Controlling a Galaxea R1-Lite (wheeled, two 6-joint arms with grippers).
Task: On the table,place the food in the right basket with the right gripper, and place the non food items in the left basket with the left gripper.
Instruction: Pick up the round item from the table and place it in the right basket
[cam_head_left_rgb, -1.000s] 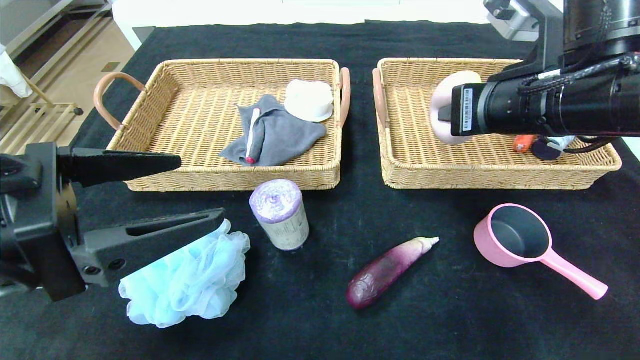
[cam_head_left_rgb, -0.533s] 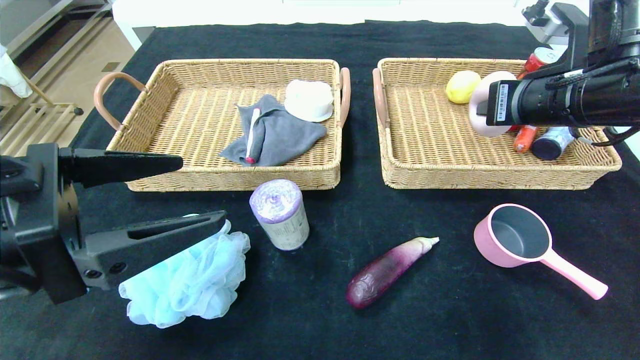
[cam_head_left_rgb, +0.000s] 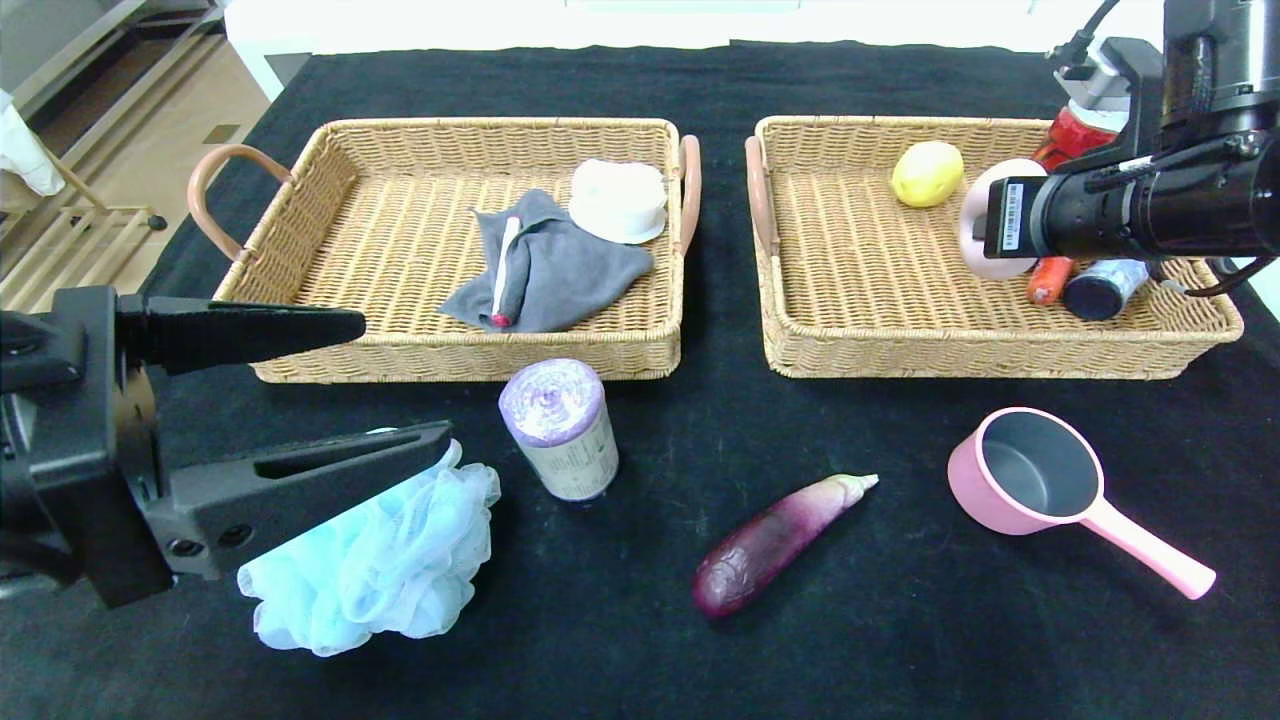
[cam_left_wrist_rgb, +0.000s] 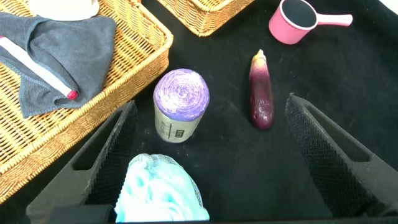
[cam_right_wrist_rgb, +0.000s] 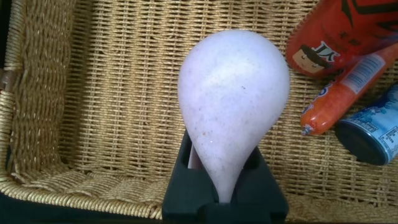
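Two baskets on the table (cam_head_left_rgb: 640, 640), right gripper (cam_right_wrist_rgb: 225, 186) clamped on the pale pink peach (cam_right_wrist_rgb: 233, 99) over the right basket (cam_head_left_rgb: 850, 345), pinch visible only from its wrist, left gripper (cam_left_wrist_rgb: 211, 162) spread wide above the blue pouf (cam_head_left_rgb: 375, 560) at seven o'clock, eggplant (cam_left_wrist_rgb: 261, 93) beyond.

Bag roll (cam_head_left_rgb: 560, 428) and bath pouf (cam_head_left_rgb: 375, 560) are crowding frame's lower left; black cloth lying bare between eggplant (cam_head_left_rgb: 775, 540) and saucepan (cam_head_left_rgb: 1040, 475).
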